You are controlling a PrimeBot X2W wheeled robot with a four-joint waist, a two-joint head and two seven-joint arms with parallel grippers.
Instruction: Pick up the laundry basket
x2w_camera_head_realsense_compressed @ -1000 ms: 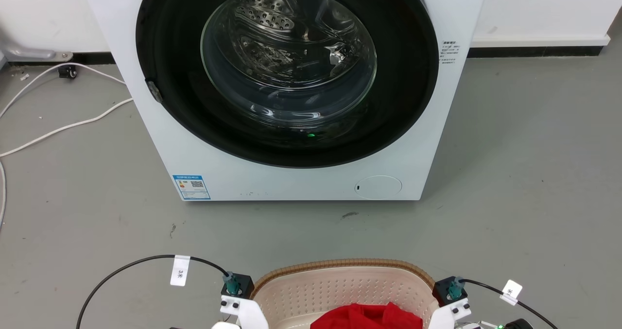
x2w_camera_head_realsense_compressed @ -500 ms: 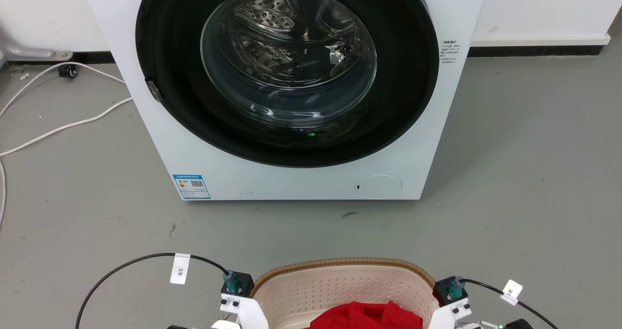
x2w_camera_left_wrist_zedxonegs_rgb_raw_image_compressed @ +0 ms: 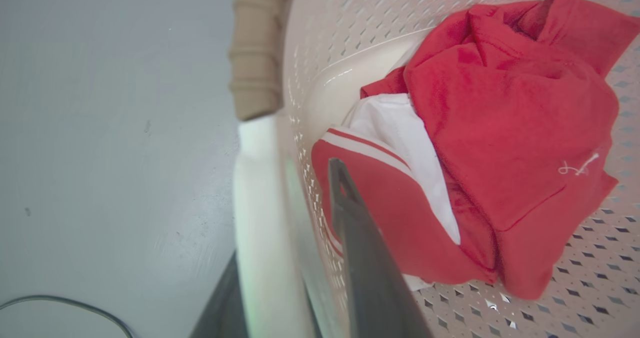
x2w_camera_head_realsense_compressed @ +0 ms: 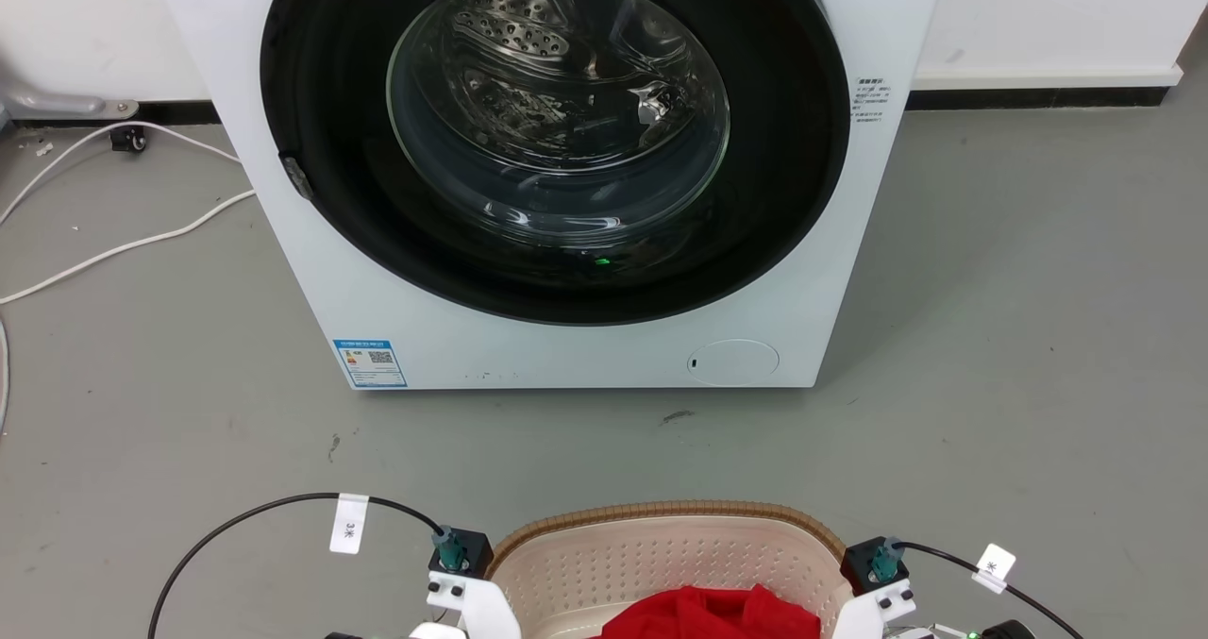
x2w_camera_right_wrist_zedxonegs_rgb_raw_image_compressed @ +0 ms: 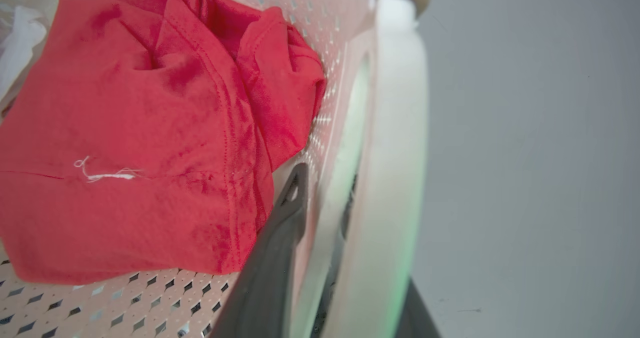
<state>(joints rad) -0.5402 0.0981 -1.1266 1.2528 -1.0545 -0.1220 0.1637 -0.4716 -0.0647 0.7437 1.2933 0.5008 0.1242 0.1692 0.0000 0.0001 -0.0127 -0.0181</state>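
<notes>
Barely anything has moved in the last second. The whole head view slid a hair left, washing machine (x2w_camera_head_realsense_compressed: 377,271) included, so that's the camera, not the scene. The laundry basket (x2w_camera_head_realsense_compressed: 661,509) rim sits a touch higher in frame, and my wrists with it.

State now:
- Basket is at bottom centre of the head view, between my two wrists, in front of the washer and well apart from it. Can't tell if its base is off the grey floor (x2w_camera_head_realsense_compressed: 991,337).
- Left gripper (x2w_camera_left_wrist_zedxonegs_rgb_raw_image_compressed: 282,213): one dark finger is inside against the perforated wall, the other outside. Wall and white left handle (x2w_camera_left_wrist_zedxonegs_rgb_raw_image_compressed: 255,193) are sandwiched between them. It's closed down onto the plastic, nearly no slack.
- Right gripper (x2w_camera_right_wrist_zedxonegs_rgb_raw_image_compressed: 352,228): mirror image. Inner finger lies along the wall, outer finger beyond the right handle (x2w_camera_right_wrist_zedxonegs_rgb_raw_image_compressed: 395,128), clamped on the same way.
- Red garment (x2w_camera_left_wrist_zedxonegs_rgb_raw_image_compressed: 500,128) is bunched in the basket, with a white piece (x2w_camera_left_wrist_zedxonegs_rgb_raw_image_compressed: 395,128) tucked under it near my left inner finger. That finger overlaps the red-and-white striped trim. Whether they touch, can't tell.
- Brown ribbed rim runs just past the left handle.
- White cables (x2w_camera_head_realsense_compressed: 123,243) lie on the floor to the left of the washer.
</notes>
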